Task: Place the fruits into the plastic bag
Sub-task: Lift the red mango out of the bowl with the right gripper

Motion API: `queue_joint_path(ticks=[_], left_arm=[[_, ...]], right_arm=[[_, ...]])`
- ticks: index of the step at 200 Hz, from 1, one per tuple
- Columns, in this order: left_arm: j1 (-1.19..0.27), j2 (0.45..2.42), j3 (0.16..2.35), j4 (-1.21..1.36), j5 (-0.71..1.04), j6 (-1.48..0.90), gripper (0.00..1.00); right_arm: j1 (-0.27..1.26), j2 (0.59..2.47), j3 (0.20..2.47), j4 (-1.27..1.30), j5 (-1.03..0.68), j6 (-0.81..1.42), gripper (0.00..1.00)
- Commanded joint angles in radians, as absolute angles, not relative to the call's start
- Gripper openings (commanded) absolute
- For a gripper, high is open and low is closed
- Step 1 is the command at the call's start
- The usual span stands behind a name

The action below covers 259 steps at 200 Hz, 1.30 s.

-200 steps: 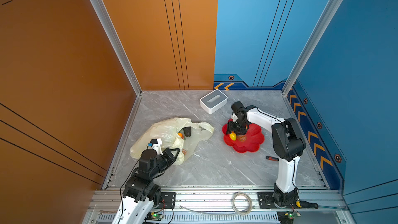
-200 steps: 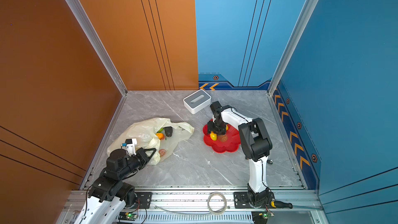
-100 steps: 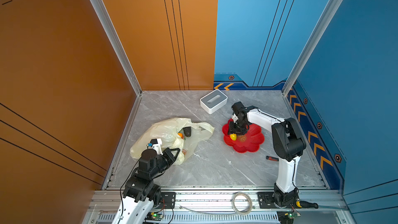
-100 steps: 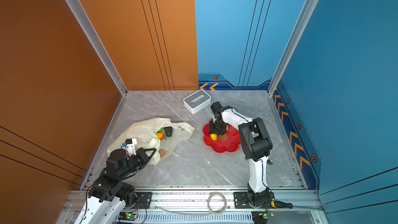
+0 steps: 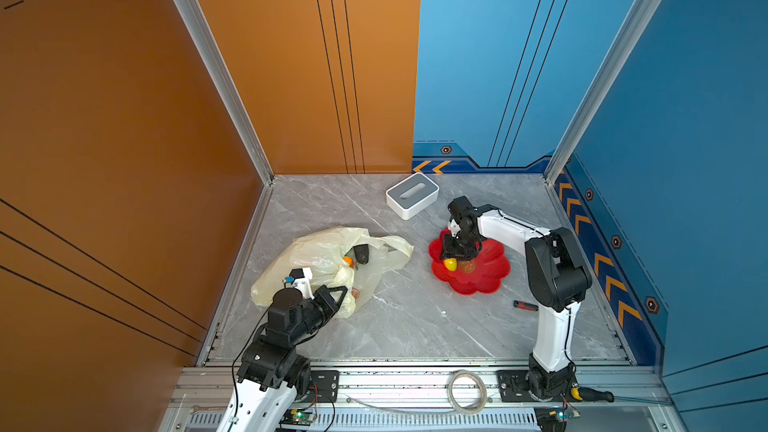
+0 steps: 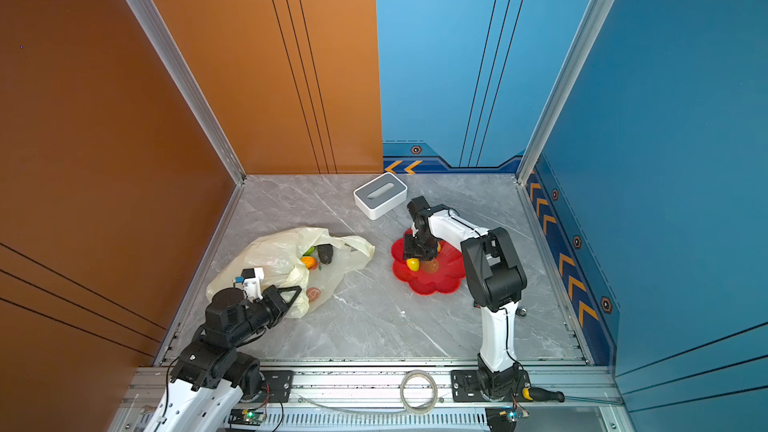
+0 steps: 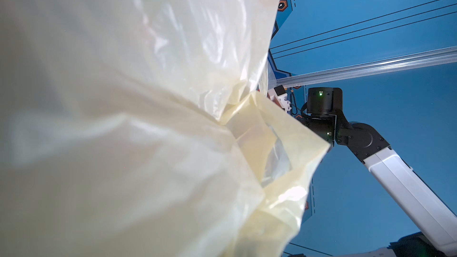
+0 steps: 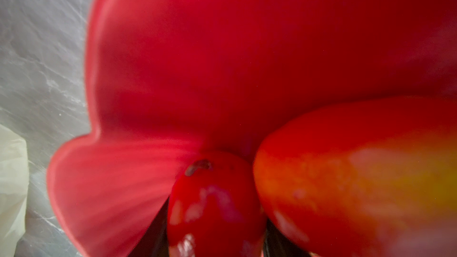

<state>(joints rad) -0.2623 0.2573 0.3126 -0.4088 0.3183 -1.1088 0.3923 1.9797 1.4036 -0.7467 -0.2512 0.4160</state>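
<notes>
Orange wall panels (image 5: 124, 118) on the left meet blue wall panels (image 5: 498, 56) at the back and right; aluminium posts (image 5: 216, 64) mark the corners; dark-blue skirting (image 5: 457, 162) carries orange chevrons; the grey marbled surface (image 5: 415, 317) is evenly lit.

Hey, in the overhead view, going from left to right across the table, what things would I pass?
plastic bag → white and grey box → red flower-shaped dish → small red and black pen-like thing
</notes>
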Motion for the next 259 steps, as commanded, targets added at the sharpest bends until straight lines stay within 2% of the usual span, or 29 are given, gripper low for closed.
queue_joint_path(ticks=[1,102,259], left_arm=[[-0.253,0.243,0.299,-0.399,0.318,-1.114,0.0],[-0.253,0.233,0.298,-0.399,0.32,-1.121,0.0],[-0.25,0.268,0.305,-0.385,0.334,-1.109,0.0]], right_arm=[[0.387,1.918,1.38,-0.75,-0.265,0.415,0.45],[0.373,1.772,1.348,-0.751,-0.327,0.441,0.44],[0.336,1.425,1.379,-0.763,-0.383,0.517,0.43]])
